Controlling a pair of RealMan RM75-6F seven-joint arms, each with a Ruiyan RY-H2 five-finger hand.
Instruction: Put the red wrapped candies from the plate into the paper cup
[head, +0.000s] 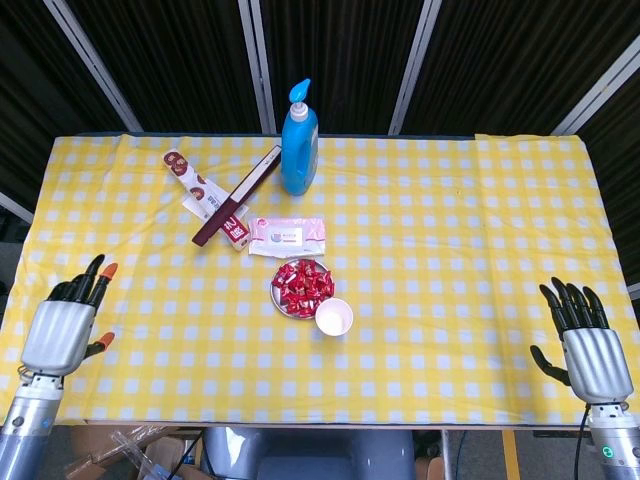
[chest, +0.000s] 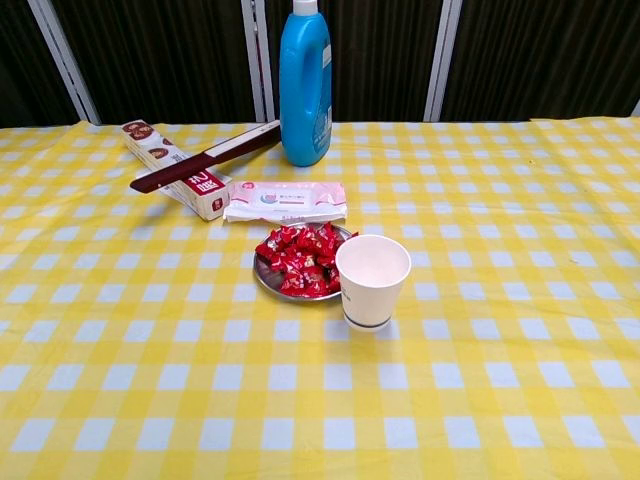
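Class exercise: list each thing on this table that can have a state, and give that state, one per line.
Paper cup: upright, empty.
Plate: heaped with red candies.
Blue bottle: upright.
Wipes pack: flat, closed.
Left robot hand: open, holding nothing.
Right robot hand: open, holding nothing.

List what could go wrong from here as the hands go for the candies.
1. The cup stands right against the plate on its near side, looks empty and light; a hand reaching over it may knock it over.
2. The candies are heaped high; a grab may spill some onto the cloth.
3. Both the left hand and right hand hover open at the table's near corners, so a long reach is needed.
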